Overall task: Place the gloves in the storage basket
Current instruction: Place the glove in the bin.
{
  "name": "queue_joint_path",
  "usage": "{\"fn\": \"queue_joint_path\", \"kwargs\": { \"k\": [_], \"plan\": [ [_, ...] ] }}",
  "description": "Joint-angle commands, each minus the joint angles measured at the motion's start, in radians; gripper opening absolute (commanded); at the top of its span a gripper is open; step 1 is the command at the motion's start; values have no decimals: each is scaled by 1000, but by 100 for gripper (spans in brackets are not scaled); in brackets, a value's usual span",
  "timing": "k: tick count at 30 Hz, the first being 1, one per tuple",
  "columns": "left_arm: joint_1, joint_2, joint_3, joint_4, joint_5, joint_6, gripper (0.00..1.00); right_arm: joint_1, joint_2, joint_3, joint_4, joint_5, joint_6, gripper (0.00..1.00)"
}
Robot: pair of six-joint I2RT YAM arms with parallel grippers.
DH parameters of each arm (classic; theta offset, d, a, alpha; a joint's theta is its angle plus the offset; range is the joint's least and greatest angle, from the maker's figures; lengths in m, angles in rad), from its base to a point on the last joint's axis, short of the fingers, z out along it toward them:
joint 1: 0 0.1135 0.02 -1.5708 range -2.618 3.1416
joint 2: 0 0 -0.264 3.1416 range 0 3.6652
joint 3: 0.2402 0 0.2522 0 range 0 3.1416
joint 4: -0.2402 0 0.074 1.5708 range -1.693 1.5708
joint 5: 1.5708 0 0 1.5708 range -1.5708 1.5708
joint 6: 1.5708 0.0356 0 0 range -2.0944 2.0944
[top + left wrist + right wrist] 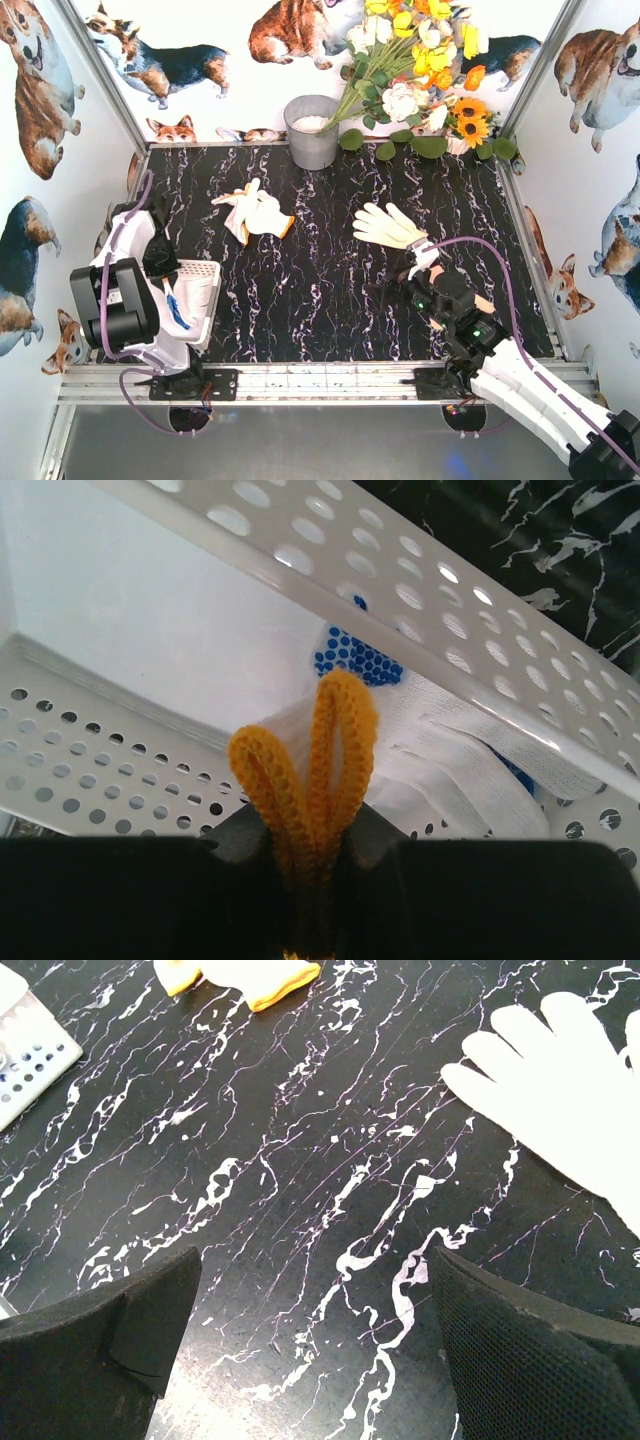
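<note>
The left gripper (318, 880) was clenched on the orange cuff (322, 750) of a blue-dotted glove (445, 730) inside the storage basket (130, 610) at 8 o'clock on the surface (330, 300), while the right gripper (315, 1330) gaped empty near a cream glove (560, 1080) at 2 o'clock; lifting before release risked dragging the glove out.

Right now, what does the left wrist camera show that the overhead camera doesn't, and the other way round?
Only the left wrist view: the left gripper shut on the orange cuff of a blue-dotted glove. Only the overhead view: orange-cuffed gloves and a cream glove on the table, plus the grey bucket and flowers. Both: the white perforated basket.
</note>
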Motion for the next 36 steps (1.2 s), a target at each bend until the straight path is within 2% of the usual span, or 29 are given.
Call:
{"fn": "queue_joint_path", "kwargs": {
  "k": [1,19,28,29,32,36],
  "plan": [
    [46,20,27,11,81,41,0,-4,-22,-8,54,-2,-9,99],
    [169,41,66,-14,-20,13,0,-4,-116,-29,32,-5,-7,99],
    [178,61,62,7,-78,11,0,-4,-131,-29,25,-9,-8,99],
    [178,57,66,6,-81,14,3,-4,-134,-29,24,-11,-9,99],
    [179,28,84,0,-121,22,27,-4,-146,-27,14,-6,-10,99],
    [178,-23,117,-10,-197,31,49,-4,-182,-39,22,32,3,100]
  ]
}}
